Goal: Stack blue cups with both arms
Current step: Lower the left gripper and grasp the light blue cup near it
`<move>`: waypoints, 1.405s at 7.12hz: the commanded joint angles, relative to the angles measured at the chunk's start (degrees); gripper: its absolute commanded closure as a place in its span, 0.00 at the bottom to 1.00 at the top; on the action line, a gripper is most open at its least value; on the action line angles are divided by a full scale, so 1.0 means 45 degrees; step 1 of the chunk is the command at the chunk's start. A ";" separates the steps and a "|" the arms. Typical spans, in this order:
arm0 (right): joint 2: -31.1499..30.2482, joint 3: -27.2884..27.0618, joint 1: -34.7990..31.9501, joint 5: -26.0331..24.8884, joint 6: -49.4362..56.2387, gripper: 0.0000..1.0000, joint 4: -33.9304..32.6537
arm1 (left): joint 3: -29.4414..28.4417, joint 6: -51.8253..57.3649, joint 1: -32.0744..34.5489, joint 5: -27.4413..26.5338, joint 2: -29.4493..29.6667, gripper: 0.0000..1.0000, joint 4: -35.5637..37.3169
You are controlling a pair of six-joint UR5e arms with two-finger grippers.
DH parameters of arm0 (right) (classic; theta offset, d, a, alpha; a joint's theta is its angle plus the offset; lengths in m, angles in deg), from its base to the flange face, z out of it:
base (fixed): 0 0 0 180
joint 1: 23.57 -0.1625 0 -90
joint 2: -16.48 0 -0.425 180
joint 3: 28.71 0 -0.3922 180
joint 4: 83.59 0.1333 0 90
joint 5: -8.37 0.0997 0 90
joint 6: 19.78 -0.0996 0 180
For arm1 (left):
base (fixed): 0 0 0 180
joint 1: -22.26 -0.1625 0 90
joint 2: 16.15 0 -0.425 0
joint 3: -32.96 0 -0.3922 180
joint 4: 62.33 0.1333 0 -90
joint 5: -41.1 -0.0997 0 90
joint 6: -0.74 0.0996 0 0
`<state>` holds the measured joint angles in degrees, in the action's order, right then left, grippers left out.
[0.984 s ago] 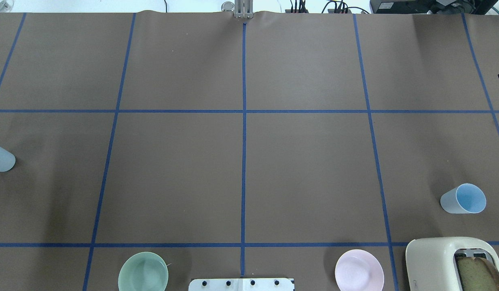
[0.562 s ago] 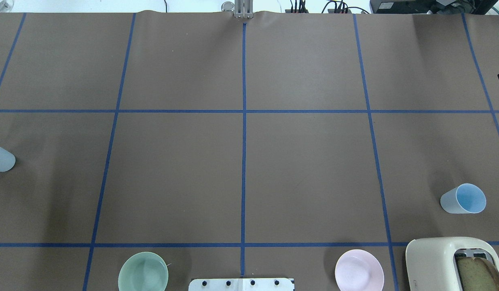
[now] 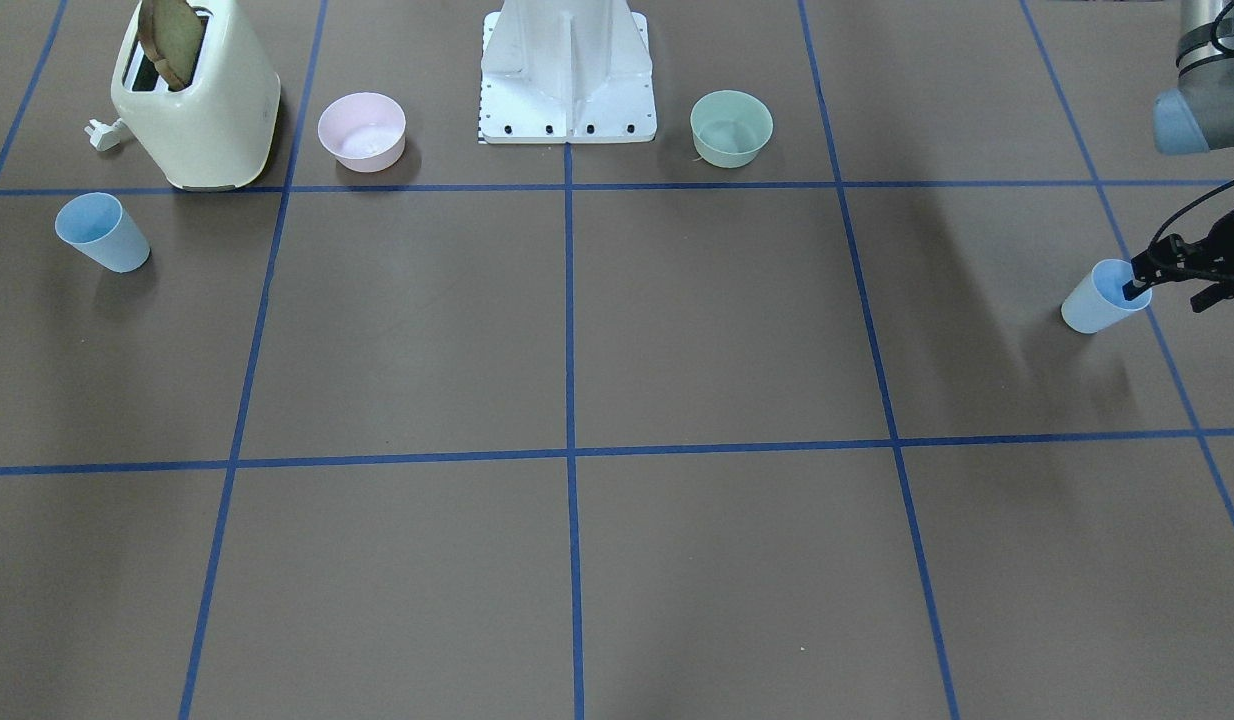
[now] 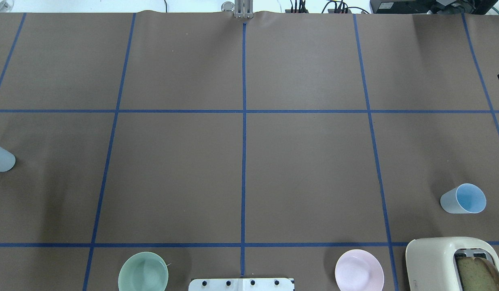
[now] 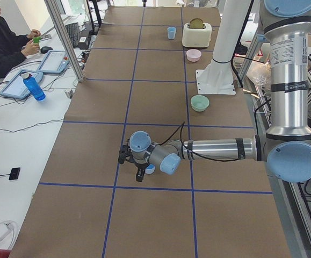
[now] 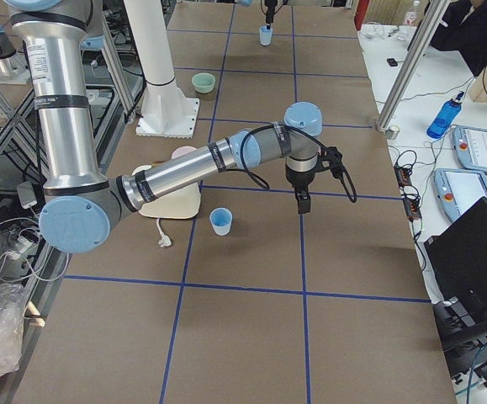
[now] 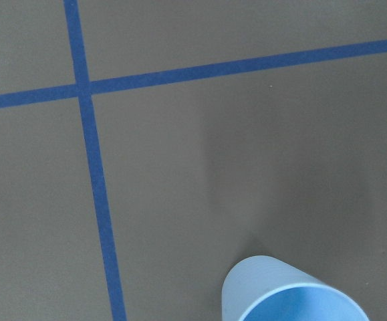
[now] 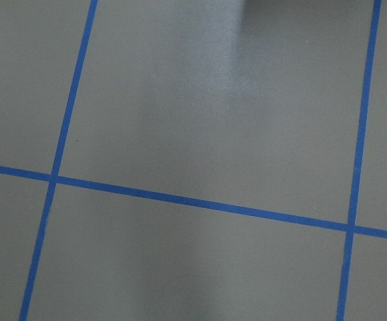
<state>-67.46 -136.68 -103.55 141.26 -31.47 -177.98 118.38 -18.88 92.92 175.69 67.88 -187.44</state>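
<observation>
Stack not started. The two blue cups stand upright at opposite ends of the counter (image 4: 241, 173), well apart, neither lifted. My left gripper (image 3: 1165, 297) is at the left cup (image 3: 1089, 305): jaws apart, one fingertip (image 3: 1129, 291) dipping inside the rim and the other outside it, so the cup wall sits between them, not yet pinched as far as I can judge. Left wrist view shows only that cup's rim at the bottom edge. My right gripper (image 6: 303, 199) hangs over bare counter near a tape line, clear of the right cup (image 4: 463, 199), which stands beside the toaster (image 4: 443, 262). Its jaws are open, and its wrist view shows no cup. Left to do: close on the left cup, grasp the right one, bring both to the middle, nest one in the other.
</observation>
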 commanded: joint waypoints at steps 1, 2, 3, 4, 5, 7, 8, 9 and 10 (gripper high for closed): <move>0.0000 0.0009 0.0000 0.0000 0.0000 0.00 0.0000 | -0.0253 -0.0171 -0.0040 -0.0026 0.0017 0.02 -0.0402; 0.0000 0.0009 0.0000 0.0000 0.0000 0.00 0.0000 | -0.0253 -0.1023 -0.0233 -0.0026 0.0017 0.02 -0.1040; 0.0020 0.0009 0.0000 0.0000 0.0000 0.00 0.0000 | -0.0272 -0.1360 -0.0293 -0.0026 -0.0080 0.02 -0.1549; 0.0020 0.0009 0.0000 -0.0019 0.0000 0.00 0.0000 | -0.0272 -0.1344 -0.0293 -0.0026 -0.0100 0.03 -0.1554; 0.0020 0.0009 0.0000 0.0000 0.0000 0.00 0.0000 | -0.0253 -0.1344 -0.0293 -0.0026 -0.0101 0.11 -0.1555; 0.0020 0.0009 0.0000 0.0000 0.0000 0.00 0.0000 | -0.0253 -0.1325 -0.0293 -0.0026 -0.0101 0.47 -0.1555; 0.0039 0.0029 0.0000 -0.0019 0.0000 0.00 0.0000 | -0.0253 -0.1305 -0.0293 -0.0026 -0.0101 0.67 -0.1555; 0.0039 0.0029 0.0000 -0.0019 0.0000 0.00 0.0000 | -0.0253 -0.1305 -0.0313 -0.0026 -0.0101 0.86 -0.1555; 0.0039 0.0029 0.0000 -0.0019 0.0000 0.00 0.0000 | -0.0253 -0.1267 -0.0313 -0.0026 -0.0101 1.00 -0.1555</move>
<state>-67.30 -136.57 -103.55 141.18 -31.47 -177.98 117.24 -24.72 91.54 175.57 67.43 -194.43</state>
